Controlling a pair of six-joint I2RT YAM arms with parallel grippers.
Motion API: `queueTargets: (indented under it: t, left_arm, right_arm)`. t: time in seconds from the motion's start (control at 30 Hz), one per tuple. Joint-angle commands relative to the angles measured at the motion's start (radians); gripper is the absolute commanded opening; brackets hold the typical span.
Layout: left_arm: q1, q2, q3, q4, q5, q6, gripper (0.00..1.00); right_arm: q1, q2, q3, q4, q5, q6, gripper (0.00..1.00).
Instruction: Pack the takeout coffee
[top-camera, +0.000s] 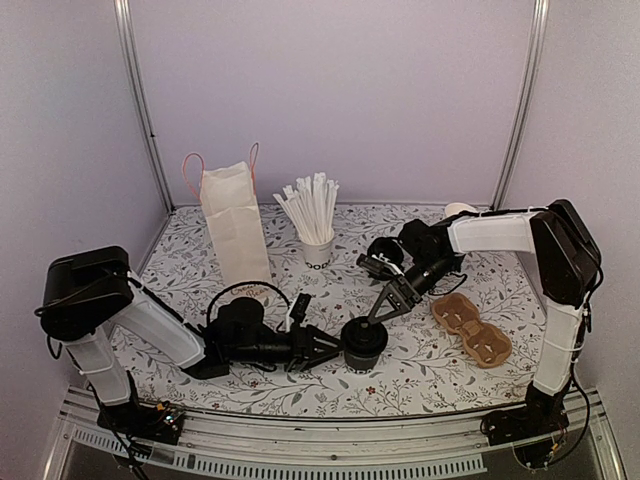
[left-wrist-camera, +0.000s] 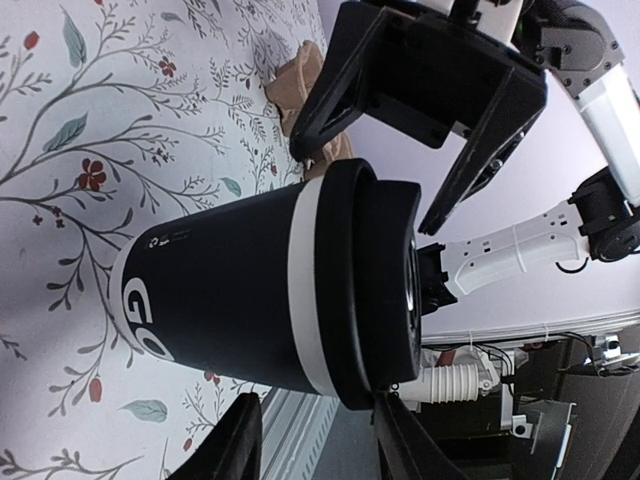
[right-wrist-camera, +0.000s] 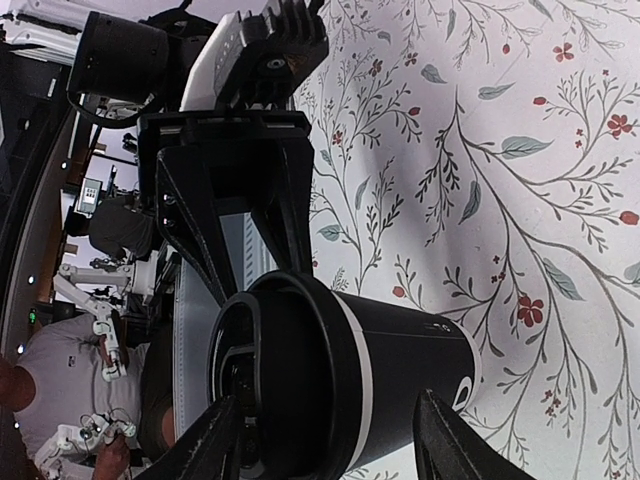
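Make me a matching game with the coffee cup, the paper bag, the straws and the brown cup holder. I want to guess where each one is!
Things:
1. takeout coffee
2. paper bag
3. straws
4. brown cup holder

Places:
A. standing at the back left
B. lying flat on the right
C. front middle
D. sticking out of a small white cup

Pairs: 1-C, 2-A, 3-D, 4-B

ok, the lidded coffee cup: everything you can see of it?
The takeout coffee is a black paper cup with a round black plastic lid on; a thin white band shows under the lid, white lettering on its side. It stands upright on the floral table, front middle. The open left gripper has its tips at the cup's side, contact unclear; the open right gripper hangs just over the lid.
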Motion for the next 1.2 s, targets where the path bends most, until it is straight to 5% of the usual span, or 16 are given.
queueTargets:
  t: [0.0,0.37,0.73,0.8,0.93,1.17]
  left_arm:
    - [0.014,0.027,0.020,0.003,0.020,-0.004,0.41]
    - [0.014,0.051,0.044,0.033,0.037,-0.020,0.46]
    - [0.013,0.170,-0.030,0.043,0.029,-0.183,0.33]
    - [0.008,0.189,-0.055,-0.004,0.029,-0.227,0.29]
    - [-0.014,0.170,0.012,-0.349,0.002,-0.168,0.26]
    - [-0.010,0.164,-0.012,-0.286,-0.010,-0.135,0.25]
  right_arm:
    - [0.007,0.006,-0.022,0.016,0.014,-0.002,0.57]
    - [0.008,0.016,-0.041,0.036,0.027,0.012,0.54]
    - [0.009,0.015,-0.085,0.079,0.080,0.032,0.53]
    - [0.008,0.020,-0.104,0.110,0.138,0.072,0.53]
    - [0.008,0.066,-0.138,0.147,0.260,0.128,0.50]
    - [0.007,0.108,-0.109,0.095,0.223,0.107,0.50]
